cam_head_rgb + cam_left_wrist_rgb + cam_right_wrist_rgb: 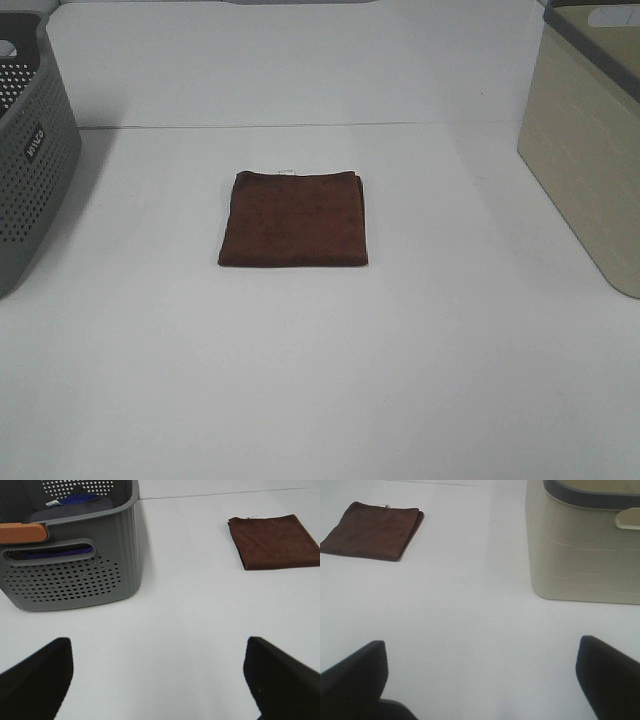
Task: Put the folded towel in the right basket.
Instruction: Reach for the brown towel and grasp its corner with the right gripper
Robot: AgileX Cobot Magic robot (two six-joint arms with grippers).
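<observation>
A dark brown folded towel (294,219) lies flat in the middle of the white table. It also shows in the left wrist view (275,541) and the right wrist view (372,530). The right basket (590,140) is beige with a grey rim and stands at the table's right edge; it also shows in the right wrist view (585,545). My left gripper (157,680) is open and empty, well short of the towel. My right gripper (480,680) is open and empty, apart from towel and basket. Neither gripper shows in the exterior high view.
A grey perforated basket (28,160) stands at the left edge; the left wrist view shows it (70,565) holding dark and blue cloth, with an orange handle (22,532). The white table (320,380) lies bare around the towel.
</observation>
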